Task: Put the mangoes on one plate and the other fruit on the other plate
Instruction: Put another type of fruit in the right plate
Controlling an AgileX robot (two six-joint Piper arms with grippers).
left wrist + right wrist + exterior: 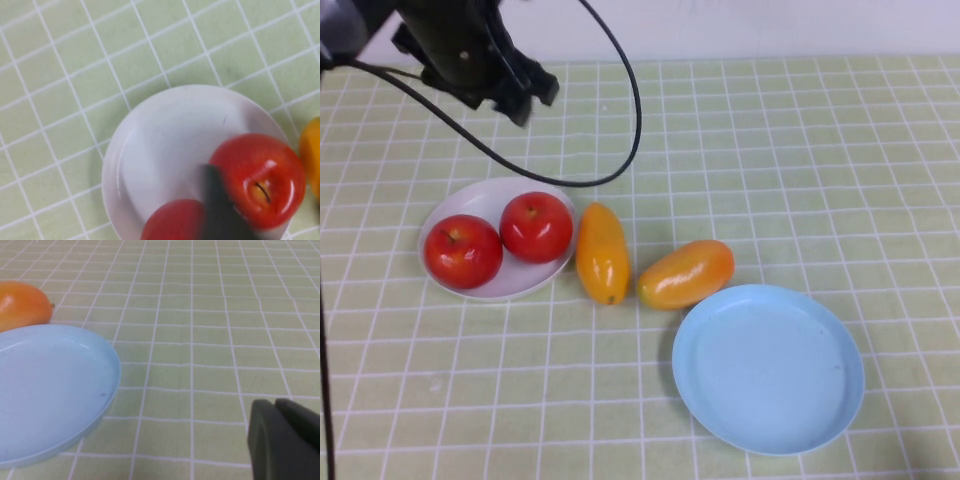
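Right claw (285,440) cut off, fingers unclear.

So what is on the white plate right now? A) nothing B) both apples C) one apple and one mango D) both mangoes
B: both apples sit on the white plate, with the left gripper above and behind it; the right gripper is off near the blue plate.

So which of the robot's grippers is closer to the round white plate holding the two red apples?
Left. The left gripper hangs just beyond the white plate; the right gripper sits off by the round light blue plate.
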